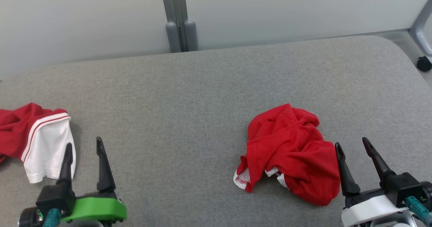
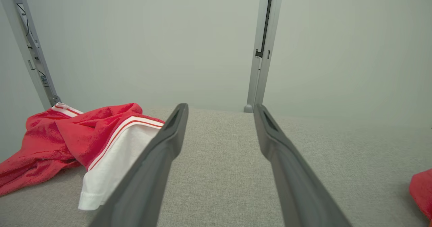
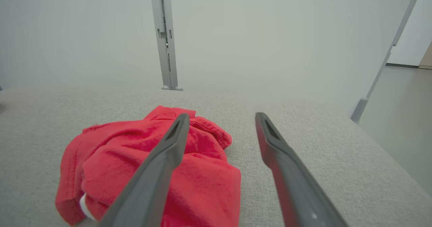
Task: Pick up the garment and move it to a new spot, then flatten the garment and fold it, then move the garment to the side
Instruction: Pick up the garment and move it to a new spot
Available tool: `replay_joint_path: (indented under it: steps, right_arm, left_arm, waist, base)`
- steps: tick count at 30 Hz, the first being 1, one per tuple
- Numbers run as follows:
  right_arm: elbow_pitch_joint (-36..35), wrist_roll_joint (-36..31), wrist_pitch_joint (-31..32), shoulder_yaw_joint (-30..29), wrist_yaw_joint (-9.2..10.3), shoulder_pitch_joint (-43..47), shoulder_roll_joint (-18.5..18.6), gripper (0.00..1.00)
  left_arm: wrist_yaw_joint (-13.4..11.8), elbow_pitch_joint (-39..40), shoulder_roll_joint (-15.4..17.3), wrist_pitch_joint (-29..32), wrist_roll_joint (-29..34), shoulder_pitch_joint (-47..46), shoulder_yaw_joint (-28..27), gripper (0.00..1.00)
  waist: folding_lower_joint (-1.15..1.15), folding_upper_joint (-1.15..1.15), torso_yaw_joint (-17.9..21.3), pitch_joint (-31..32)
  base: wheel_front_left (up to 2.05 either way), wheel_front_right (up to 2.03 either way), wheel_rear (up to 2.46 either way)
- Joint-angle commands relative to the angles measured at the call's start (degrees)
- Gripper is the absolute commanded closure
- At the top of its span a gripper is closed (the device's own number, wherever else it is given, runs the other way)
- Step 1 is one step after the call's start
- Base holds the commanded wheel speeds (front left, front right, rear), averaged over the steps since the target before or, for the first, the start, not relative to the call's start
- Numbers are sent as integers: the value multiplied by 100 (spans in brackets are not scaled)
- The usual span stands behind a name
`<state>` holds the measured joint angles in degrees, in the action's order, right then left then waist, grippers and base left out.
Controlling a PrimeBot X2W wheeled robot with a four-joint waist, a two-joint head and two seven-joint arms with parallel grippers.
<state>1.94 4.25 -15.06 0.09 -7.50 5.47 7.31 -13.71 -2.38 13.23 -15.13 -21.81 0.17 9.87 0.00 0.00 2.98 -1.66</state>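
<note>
Two garments lie on the grey fabric surface [image 1: 202,95]. A red and white garment [image 1: 37,139] sits rumpled at the far left edge, its white panel [image 2: 111,162] spread toward me. My left gripper [image 1: 84,142] stands open just right of it, one finger over the white hem, nothing between the fingers [image 2: 220,106]. A crumpled all-red garment [image 1: 290,149] lies right of centre, with a bit of white lining at its near edge. My right gripper [image 1: 351,142] is open beside its right side; in the right wrist view the left finger overlaps the red heap [image 3: 111,146].
A grey upright post [image 1: 179,24] joins pale wall panels behind the surface. A chair leg with a black caster [image 1: 423,63] stands past the rounded right corner. Bare grey fabric stretches between the two garments.
</note>
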Motion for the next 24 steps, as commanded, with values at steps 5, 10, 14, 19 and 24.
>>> replay_joint_path:
  steps: [5,10,14,19,24]
  right_arm:
    - [-219,-32,-18,-16,2,81,70,0]
    - [-89,31,-18,-47,2,1,154,0]
    - [128,17,-19,-140,2,-7,190,0]
    - [298,11,-18,-237,2,33,167,0]
    - [339,28,-18,-219,2,56,126,0]
  left_arm:
    - [785,-23,-347,-2,222,759,23,0]
    - [1521,-121,-467,-3,467,1298,-135,0]
    - [1832,-246,-643,-3,658,1463,-437,0]
    - [2002,-258,-796,-3,847,1409,-774,0]
    - [2082,-299,-868,-3,1003,1318,-874,0]
  waist:
    - [0,0,67,362]
    - [0,0,143,453]
    - [0,0,106,513]
    - [0,0,30,544]
    - [0,0,-21,533]
  base:
    - [0,0,0]
    - [0,0,0]
    - [0,0,0]
    - [0,0,0]
    - [0,0,0]
